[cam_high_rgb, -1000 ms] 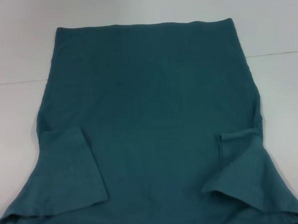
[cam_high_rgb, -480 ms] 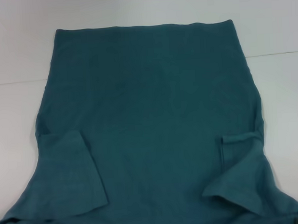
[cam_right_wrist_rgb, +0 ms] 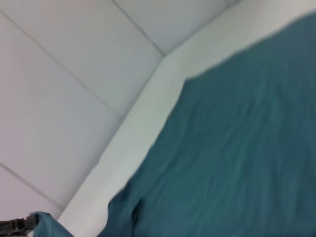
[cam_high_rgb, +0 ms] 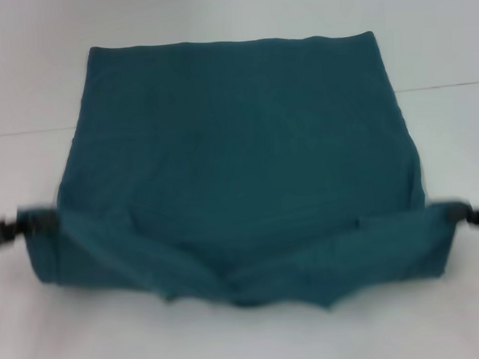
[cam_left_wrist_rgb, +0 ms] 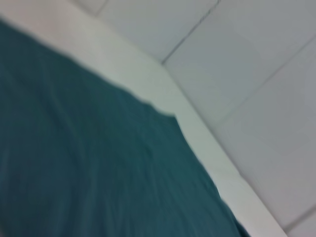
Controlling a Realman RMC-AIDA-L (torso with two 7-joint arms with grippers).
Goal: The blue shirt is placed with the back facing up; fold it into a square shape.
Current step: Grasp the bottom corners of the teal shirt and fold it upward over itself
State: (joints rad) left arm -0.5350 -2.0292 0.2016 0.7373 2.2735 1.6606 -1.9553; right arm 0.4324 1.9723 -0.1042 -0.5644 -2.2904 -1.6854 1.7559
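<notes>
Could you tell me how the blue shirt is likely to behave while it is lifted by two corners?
The dark teal-blue cotton shirt looks floppy: between the left gripper and right gripper, its lifted edge sags. It probably drapes and creases easily. It seems light.

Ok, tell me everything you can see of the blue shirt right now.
The blue shirt is dark teal, soft-looking cloth, plain on the side that shows. Its far part lies flat on the white table. Its near edge is lifted and stretched between the left gripper and the right gripper, sagging in the middle over the flat part. Each gripper appears to hold one near corner.
</notes>
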